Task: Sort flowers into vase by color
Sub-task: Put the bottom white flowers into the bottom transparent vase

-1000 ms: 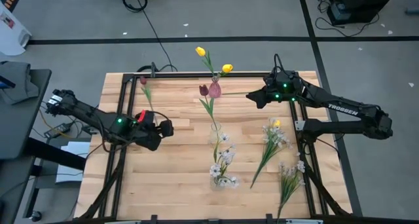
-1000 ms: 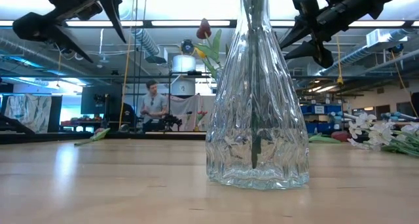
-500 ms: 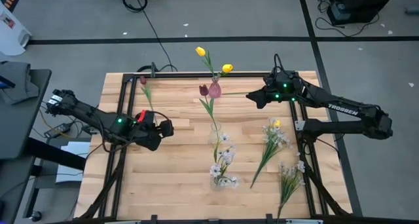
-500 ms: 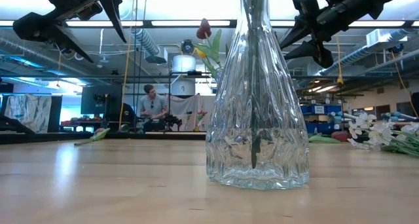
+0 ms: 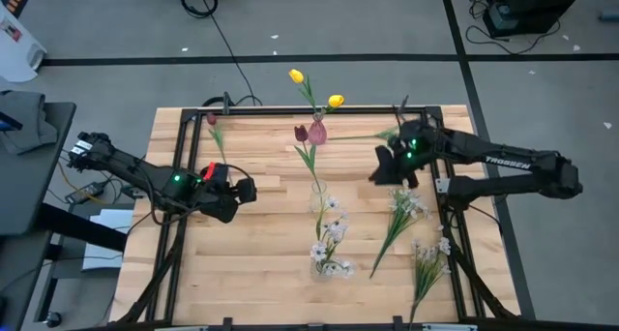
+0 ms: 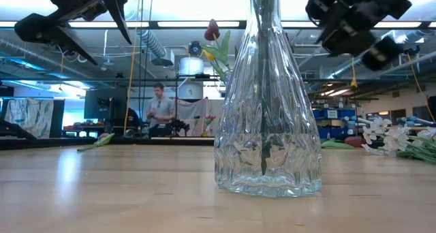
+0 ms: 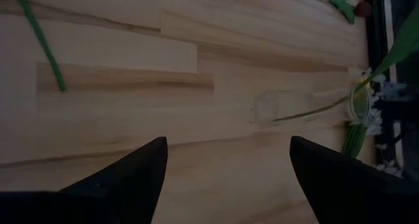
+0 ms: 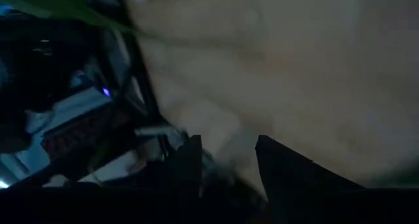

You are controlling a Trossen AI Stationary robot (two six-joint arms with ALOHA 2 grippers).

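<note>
Here we watch the right gripper (image 5: 390, 169), jaws half-parted and empty, hang beside the clear vase (image 5: 318, 197) — a careless sweep could topple it. The left gripper (image 5: 248, 189) waits opposite, jaws wide, holding nothing. White sprays (image 5: 404, 207) lie beyond the right gripper; our low view shows stems standing inside the vase.

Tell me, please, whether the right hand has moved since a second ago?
Yes. In the high view the right hand has swung from the table's far edge toward the near side, now closer to the loose white flowers.
</note>
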